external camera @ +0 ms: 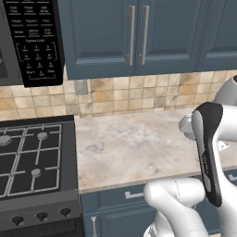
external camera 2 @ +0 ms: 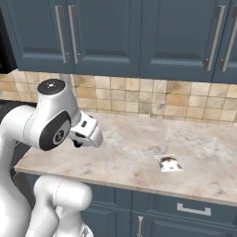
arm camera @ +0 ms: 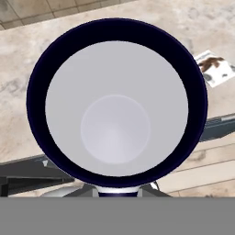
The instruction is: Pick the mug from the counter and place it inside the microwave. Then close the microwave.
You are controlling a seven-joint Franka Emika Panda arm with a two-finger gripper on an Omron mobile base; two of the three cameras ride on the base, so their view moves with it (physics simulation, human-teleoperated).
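Note:
The mug [arm camera: 114,114] sits right under the hand camera. I look straight down into it: a dark navy rim around a pale grey inside. It hangs over the front edge of the counter [arm camera: 27,55], with the drawer fronts and floor showing beneath it. My gripper [external camera 2: 79,141] is shut on the mug, raised beside my own wrist, and hides most of it in the right base view. The microwave [external camera: 37,41] hangs at the upper left with its keypad panel facing me. I cannot tell how its door stands.
A black gas stove [external camera: 32,157] lies left of the counter [external camera: 139,143], below the microwave. A small printed packet [external camera 2: 169,163] lies on the counter to the right. Blue wall cabinets [external camera 2: 139,37] hang above a tiled backsplash.

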